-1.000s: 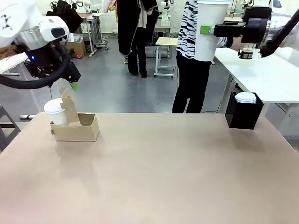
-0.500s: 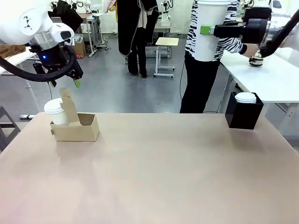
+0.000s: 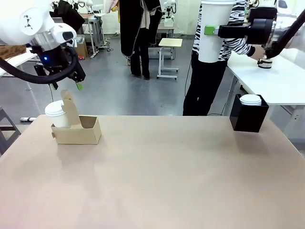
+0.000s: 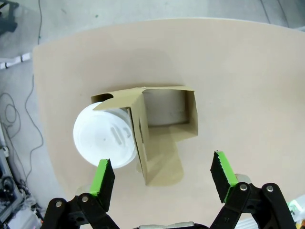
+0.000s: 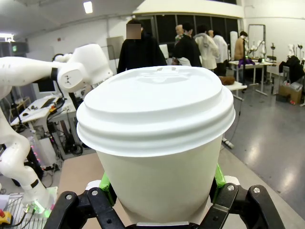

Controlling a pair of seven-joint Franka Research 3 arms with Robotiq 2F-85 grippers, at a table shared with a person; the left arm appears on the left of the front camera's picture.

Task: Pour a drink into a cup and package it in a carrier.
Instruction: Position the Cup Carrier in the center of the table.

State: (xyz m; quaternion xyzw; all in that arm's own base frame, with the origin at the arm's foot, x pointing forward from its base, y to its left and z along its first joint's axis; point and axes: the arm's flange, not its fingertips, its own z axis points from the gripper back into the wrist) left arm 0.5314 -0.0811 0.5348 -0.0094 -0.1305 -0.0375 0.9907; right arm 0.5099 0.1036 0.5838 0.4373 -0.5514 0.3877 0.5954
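The left end effector [image 3: 67, 83] hangs above the left end of the counter [image 3: 162, 171], over the carrier [image 3: 78, 131], and touches nothing. Seen from its own wrist, the left end effector [image 4: 162, 174] has its two green-padded fingers [image 4: 103, 177] spread wide apart, with the carrier [image 4: 164, 129] and the bare counter [image 4: 238, 86] showing from above between and beyond them. The carrier sits flat on the counter near the left edge, its tall handle tab standing up in the middle. The pocket on the robot's left holds the packed cup [image 3: 57, 114], white and upright with a white lid on it. From above, the round lid of the packed cup [image 4: 105, 138] sits just beside the handle tab, and the other pocket stands open. The right end effector [image 3: 213, 31] is raised high at the far right, well above the counter, its fingers clamped on the sides of the held cup [image 3: 210, 47], a tall white paper cup that stands upright. In the right wrist view the held cup [image 5: 157, 157] is close to the camera, its white plastic lid on top, and the right end effector [image 5: 162, 186] presses its green pads [image 5: 215, 175] against both sides of the cup wall. A black box [image 3: 248, 119] stands near the far right corner of the counter with a white lid [image 3: 250, 99] on top. Beyond the far edge a person [image 3: 200, 90] in a black-and-white striped top leans toward a white side table [image 3: 276, 78].
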